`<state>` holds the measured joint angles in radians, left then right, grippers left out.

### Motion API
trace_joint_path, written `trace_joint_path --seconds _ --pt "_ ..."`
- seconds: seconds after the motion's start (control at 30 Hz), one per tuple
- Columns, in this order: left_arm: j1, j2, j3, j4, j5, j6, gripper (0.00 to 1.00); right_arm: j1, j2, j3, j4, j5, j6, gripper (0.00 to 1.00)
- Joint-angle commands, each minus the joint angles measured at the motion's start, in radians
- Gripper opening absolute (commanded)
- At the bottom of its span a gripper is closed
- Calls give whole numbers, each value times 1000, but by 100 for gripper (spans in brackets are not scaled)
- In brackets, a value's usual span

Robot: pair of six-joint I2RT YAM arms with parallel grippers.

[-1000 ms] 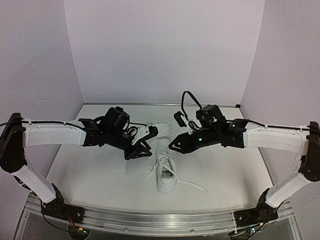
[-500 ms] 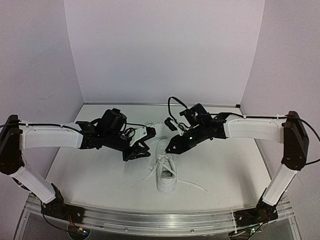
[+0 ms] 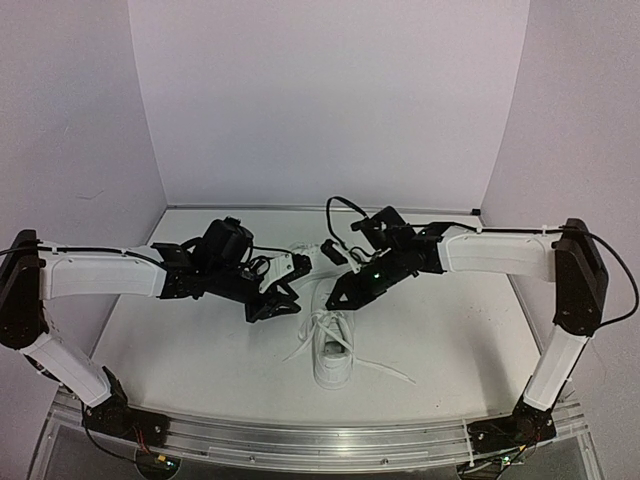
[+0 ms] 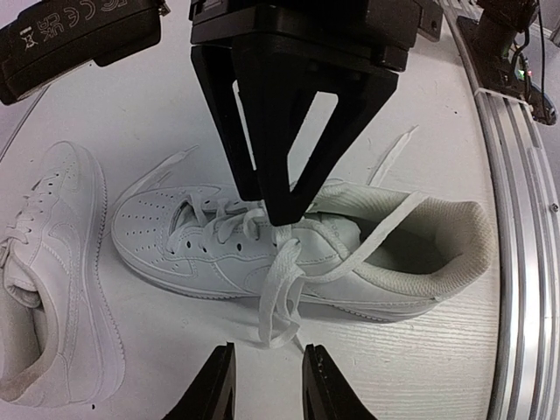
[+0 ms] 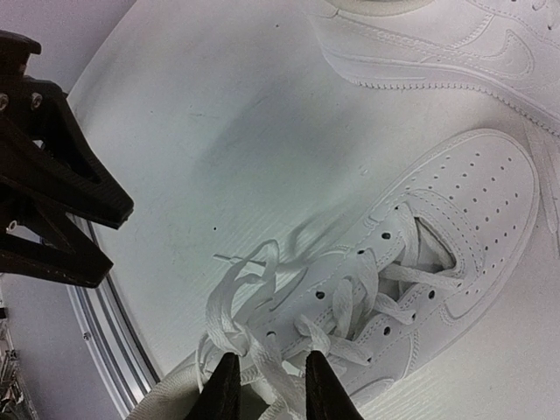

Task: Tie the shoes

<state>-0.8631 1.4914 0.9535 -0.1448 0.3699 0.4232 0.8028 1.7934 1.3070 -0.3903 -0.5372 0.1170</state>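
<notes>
**Both Arms Down at the Near Shoe's Laces**

Just past the metal rail (image 3: 300, 440) at the near edge of the table (image 3: 190, 350), the near shoe (image 3: 333, 362) sat upright. Its heel was toward the rail and its toe pointed away, with the laces (image 4: 280, 297) loose and trailing to both sides. The left gripper (image 4: 269, 354) hung low at the shoe's left flank, fingers a little apart. A loop of lace reached right up to their tips (pinched or merely lying there, I could not tell). The right gripper (image 5: 273, 360) stood over the eyelets from the other side, fingers apart, with a strand running between them. Beyond the toe, the far shoe (image 4: 52, 289) lay crosswise, just beside the near one but not touching it.
</notes>
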Motion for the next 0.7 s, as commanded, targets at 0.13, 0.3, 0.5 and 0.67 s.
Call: trace_joint_path --seconds 0.13,0.3,0.5,0.67 --pt "-4 -17 8 36 -14 11 28 1 32 48 -36 -24 -36 23" --pt "-4 -17 10 34 -16 11 28 2 36 52 -45 -33 -44 20" --pt "-4 -9 13 33 -17 9 28 4 29 52 -66 -40 -60 19" --pt "-4 -10 12 36 -17 4 28 7 19 57 -77 -33 -65 8"
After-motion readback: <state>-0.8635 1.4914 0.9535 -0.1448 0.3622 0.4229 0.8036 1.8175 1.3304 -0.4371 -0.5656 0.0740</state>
